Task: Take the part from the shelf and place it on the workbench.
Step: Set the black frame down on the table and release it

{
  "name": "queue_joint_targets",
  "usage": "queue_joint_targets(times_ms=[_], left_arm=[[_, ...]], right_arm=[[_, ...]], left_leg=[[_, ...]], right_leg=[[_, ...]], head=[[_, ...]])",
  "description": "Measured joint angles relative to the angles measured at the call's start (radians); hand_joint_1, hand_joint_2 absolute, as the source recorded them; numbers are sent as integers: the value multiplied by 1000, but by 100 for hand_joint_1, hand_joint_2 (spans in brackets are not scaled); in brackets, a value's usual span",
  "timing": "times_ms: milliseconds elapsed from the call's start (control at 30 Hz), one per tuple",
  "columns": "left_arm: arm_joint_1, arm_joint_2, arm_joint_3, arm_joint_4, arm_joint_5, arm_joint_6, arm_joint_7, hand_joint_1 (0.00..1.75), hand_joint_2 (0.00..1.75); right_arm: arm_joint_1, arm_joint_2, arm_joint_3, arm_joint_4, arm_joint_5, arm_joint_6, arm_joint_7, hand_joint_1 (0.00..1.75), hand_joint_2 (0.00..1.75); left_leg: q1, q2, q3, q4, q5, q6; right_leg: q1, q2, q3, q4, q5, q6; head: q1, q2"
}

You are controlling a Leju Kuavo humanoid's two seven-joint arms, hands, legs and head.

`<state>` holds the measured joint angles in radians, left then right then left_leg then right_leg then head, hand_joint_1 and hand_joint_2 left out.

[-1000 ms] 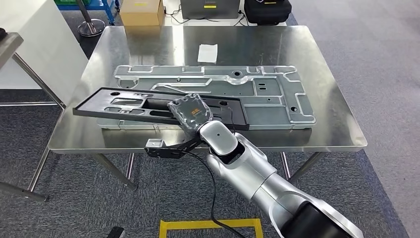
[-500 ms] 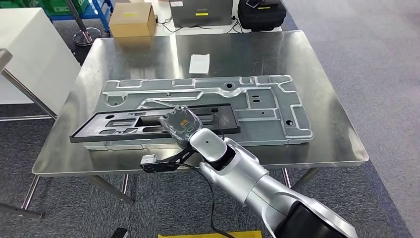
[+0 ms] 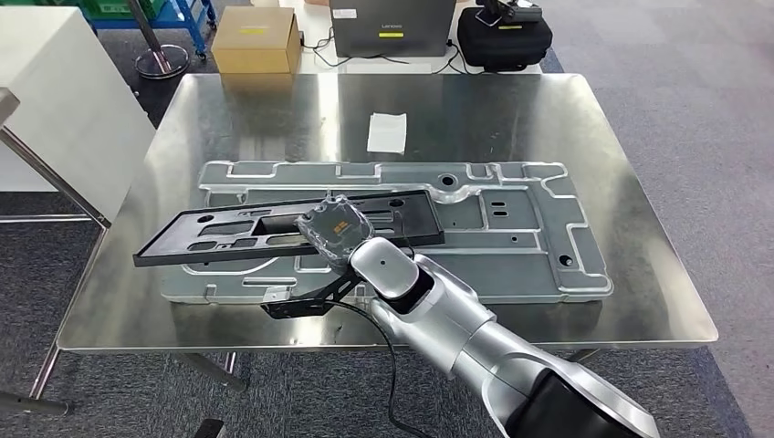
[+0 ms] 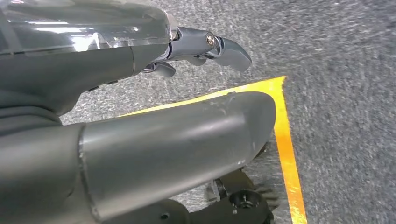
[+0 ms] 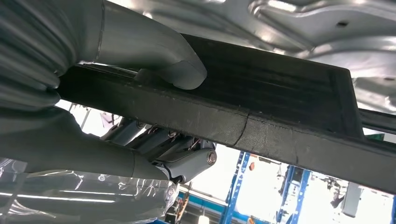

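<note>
Since a second ago the whole head view has shifted, so the camera has moved; the black part (image 3: pixel 274 228) has moved farther back over the large silver plate (image 3: pixel 511 228), gripped as before by the right hand (image 3: pixel 333 228). That hand grasps the part along its near long edge: in the right wrist view the thumb (image 5: pixel 159 60) presses on one face and the darker fingers (image 5: pixel 173 154) wrap under the other. The long, flat part lies roughly along the plate, its left end reaching just past the plate's left edge, still over the worktop (image 3: pixel 274 109). A white paper slip (image 3: pixel 387 131) lies on bare steel beyond the plate. Wide bare margins lie behind and to the right. The left hand (image 4: pixel 140 116) hangs over grey carpet and yellow tape (image 4: pixel 285 140), holding nothing, fingers (image 4: pixel 224 46) apart.
</note>
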<state>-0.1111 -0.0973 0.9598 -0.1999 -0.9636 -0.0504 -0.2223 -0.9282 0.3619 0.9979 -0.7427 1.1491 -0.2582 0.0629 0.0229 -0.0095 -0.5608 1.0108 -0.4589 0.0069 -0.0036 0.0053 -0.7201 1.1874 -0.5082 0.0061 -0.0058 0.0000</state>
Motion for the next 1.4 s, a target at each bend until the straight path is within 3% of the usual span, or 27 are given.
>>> queue_joint_targets(times_ms=[33, 100, 233, 267, 333, 400, 433, 467, 500, 533, 567, 633, 767, 800, 867, 900, 933, 967, 1033, 1100, 1167, 1267, 1300, 1400], left_arm=[[0, -1, 1, 0, 0, 0, 0, 0, 0], [-1, -2, 5, 0, 0, 0, -2, 0, 0], [-2, -1, 12, 0, -2, 0, -2, 0, 0], [-3, -1, 12, 0, -2, 0, -2, 0, 0], [-4, 0, 14, 0, -2, -1, -3, 0, 0], [-2, 2, 15, 0, -2, 0, -4, 0, 87], [-1, 3, 16, 0, -4, 3, -6, 0, 131], [0, 4, 16, 0, -8, 8, -8, 0, 175], [0, 4, 16, 0, -13, 14, -10, 0, 175], [0, 4, 16, 0, -17, 19, -11, 0, 131], [-1, 4, 16, 0, -20, 21, -13, 0, 87], [-2, 4, 16, 0, -18, 21, -18, 0, 0], [-1, 3, 20, 0, -14, 16, -29, 0, 0], [-2, 3, 20, 0, -14, 16, -31, 0, 0], [-4, 3, 21, 0, -14, 15, -32, 0, 0], [-4, 3, 22, 0, -14, 15, -32, 0, 0], [-4, 3, 22, 0, -14, 15, -33, 0, 0], [-4, 3, 23, 0, -14, 15, -33, 0, 0], [-4, 3, 23, 0, -14, 15, -33, 0, 0], [-4, 2, 23, 0, -14, 15, -33, 0, 0], [-4, 2, 24, 0, -14, 14, -33, 0, 0], [-4, 3, 27, 0, -14, 9, -33, 0, 0], [-4, 3, 29, 0, -13, 7, -34, 0, 0], [-1, 4, 38, 0, -13, 5, -34, 0, 0]], right_arm=[[0, 0, 0, 2, -1, -1, 0, 175, 175], [-1, -1, 0, 6, -5, -4, -1, 175, 175], [-2, -1, 0, 10, -11, -8, -1, 175, 175], [-3, 0, 0, 10, -13, -9, -1, 175, 175], [-6, 1, 0, 12, -16, -13, -1, 175, 175], [-3, 1, 0, 18, -18, -18, -2, 87, 87], [-1, 1, 0, 22, -18, -20, -3, 44, 44], [0, 0, -1, 25, -18, -23, -4, 0, 0], [0, 1, -2, 28, -18, -27, -5, 0, 0], [0, 1, -3, 31, -19, -30, -6, 0, 0], [0, 0, -4, 34, -19, -33, -8, 0, 0], [1, 0, -5, 39, -21, -35, -11, 0, 0], [2, 0, -9, 48, -23, -37, -17, 0, 0], [1, 0, -11, 49, -24, -37, -17, 0, 0], [2, -1, -12, 53, -24, -37, -18, 0, 0], [4, -3, -13, 55, -25, -37, -18, 0, 0], [5, -4, -13, 57, -25, -37, -19, 0, 0], [6, -5, -13, 60, -25, -37, -19, 0, 0], [6, -5, -13, 62, -25, -38, -20, 0, 0], [4, -5, -14, 62, -25, -38, -20, 0, 0], [3, -4, -14, 63, -25, -38, -20, 0, 0], [2, -3, -17, 65, -26, -37, -21, 0, 0], [2, -1, -19, 65, -27, -37, -23, 0, 0], [3, 0, -24, 66, -28, -32, -29, 0, 0]], left_leg=[[-2, -1, 13, 0, -10, -3], [-4, -3, 28, -3, -26, -14], [-3, 0, 36, 17, -39, -37], [-2, 2, 22, 49, -51, -41], [0, 4, -43, 164, -94, -48], [0, 4, -113, 261, -130, -55], [0, 4, -129, 266, -121, -57], [1, 4, -128, 234, -89, -57], [1, 4, -111, 170, -38, -57], [0, 4, -91, 107, 3, -54], [-2, 5, -77, 51, 26, -50], [-8, 5, -68, 15, 36, -35], [-3, 5, -59, 4, 45, -7], [-1, 6, -55, 1, 45, -2], [-1, 6, -52, 0, 42, 5], [-2, 6, -52, 1, 41, 6], [-2, 6, -51, 1, 39, 6], [-2, 5, -50, 2, 38, 6], [-2, 3, -44, 4, 33, 2], [-6, 2, -42, 6, 29, -5], [-9, 2, -42, 5, 28, -15], [-7, 3, -46, 21, 11, -31], [-6, 4, -60, 57, -12, -36], [-2, 4, -146, 244, -99, -46]], right_leg=[[4, 0, 17, -68, 55, -9], [13, 0, 40, -155, 118, -23], [12, 2, 67, -180, 118, -44], [9, 2, 77, -184, 115, -49], [7, 2, 92, -187, 105, -57], [9, 4, 102, -186, 93, -59], [9, 5, 108, -184, 86, -59], [9, 7, 114, -181, 79, -57], [8, 8, 122, -177, 71, -54], [8, 8, 128, -174, 63, -51], [8, 9, 130, -171, 57, -47], [9, 9, 127, -166, 50, -36], [11, 7, 117, -134, 21, -13], [10, 6, 98, -92, -4, -7], [5, 5, 30, 40, -63, 1], [3, 4, -2, 96, -79, 4], [0, 4, -21, 121, -76, 5], [-1, 3, -19, 106, -53, 5], [0, 1, 35, -20, 24, -4], [5, 0, 89, -136, 68, -15], [9, 1, 101, -164, 69, -20], [1, 1, 110, -179, 76, -31], [-2, 0, 114, -185, 78, -36], [-2, -2, 117, -186, 77, -41]], head=[[0, 0], [0, 0], [-1, 0], [-2, 0], [-5, 0], [-6, 0], [-6, 0], [-6, 0], [-6, 0], [-5, 0], [-6, 0], [-6, 0], [-3, 0], [-1, 0], [2, 0], [2, 0], [2, 0], [2, 0], [3, 0], [2, 0], [2, 0], [0, 0], [-2, 0], [-6, 0]])
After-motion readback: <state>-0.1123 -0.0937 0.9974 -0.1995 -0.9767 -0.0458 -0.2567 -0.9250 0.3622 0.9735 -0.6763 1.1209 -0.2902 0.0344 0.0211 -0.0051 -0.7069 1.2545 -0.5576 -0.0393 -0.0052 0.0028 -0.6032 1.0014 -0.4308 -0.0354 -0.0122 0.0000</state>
